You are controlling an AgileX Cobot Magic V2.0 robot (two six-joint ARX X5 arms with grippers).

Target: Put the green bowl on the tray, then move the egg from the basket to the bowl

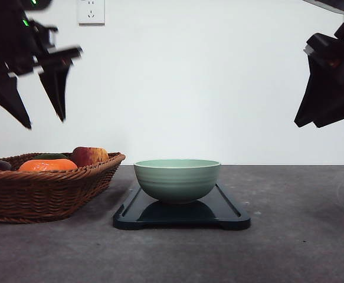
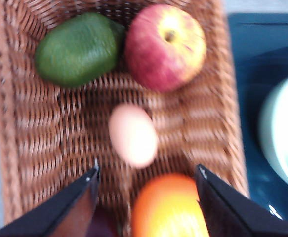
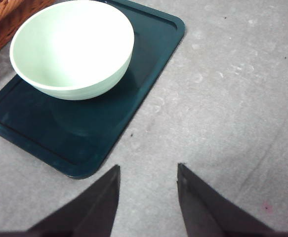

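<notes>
The left end effector (image 1: pixel 45 121) hangs high above the basket (image 1: pixel 48 188), its two fingers spread apart and holding nothing. In its wrist view the egg (image 2: pixel 133 136) lies on the basket floor just ahead of the gap between the fingertips, clear of both fingers. An orange fruit (image 2: pixel 169 207) sits right between the fingers, nearer than the egg and close to touching it. Beyond the egg rest an apple (image 2: pixel 164 47) and a green fruit (image 2: pixel 78 48), side by side against the far wall. The weave around the egg is bare on both flanks.

The right end effector (image 3: pixel 148 175) is raised over bare grey table (image 3: pixel 232 98), fingers parted and empty. Ahead of it and off to one side lies the tray (image 3: pixel 30 128), its near rounded corner just short of the fingertips. The green bowl (image 3: pixel 72 49) stands upright about the middle of the tray, leaving the nearer tray surface open.
</notes>
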